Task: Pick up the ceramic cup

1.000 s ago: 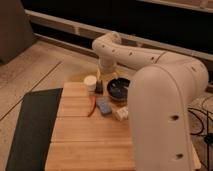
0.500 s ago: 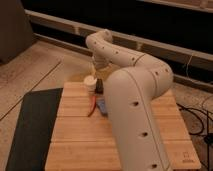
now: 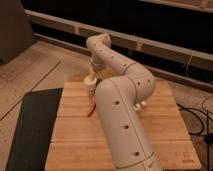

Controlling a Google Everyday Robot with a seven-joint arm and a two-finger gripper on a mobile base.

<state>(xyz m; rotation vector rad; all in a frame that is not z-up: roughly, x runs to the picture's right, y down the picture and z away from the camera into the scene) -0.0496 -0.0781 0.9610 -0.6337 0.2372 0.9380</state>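
The ceramic cup (image 3: 89, 82) is a small cream-white round cup standing near the far left edge of the wooden table (image 3: 165, 135). My gripper (image 3: 93, 73) hangs straight down from the bent arm (image 3: 120, 115) and sits right over the cup, at or just above its rim. I cannot tell whether it touches the cup. The big white arm fills the middle of the view and hides the dark bowl behind it.
A thin red object (image 3: 91, 106) lies on the table just in front of the cup, next to the arm. A small white thing (image 3: 141, 105) peeks out at the arm's right side. A dark mat (image 3: 30, 125) lies left of the table. Cables (image 3: 197, 112) run at the right.
The arm has swung left and lower, now hiding the dark bowl. The gripper has come down from beside the cup to right over it.
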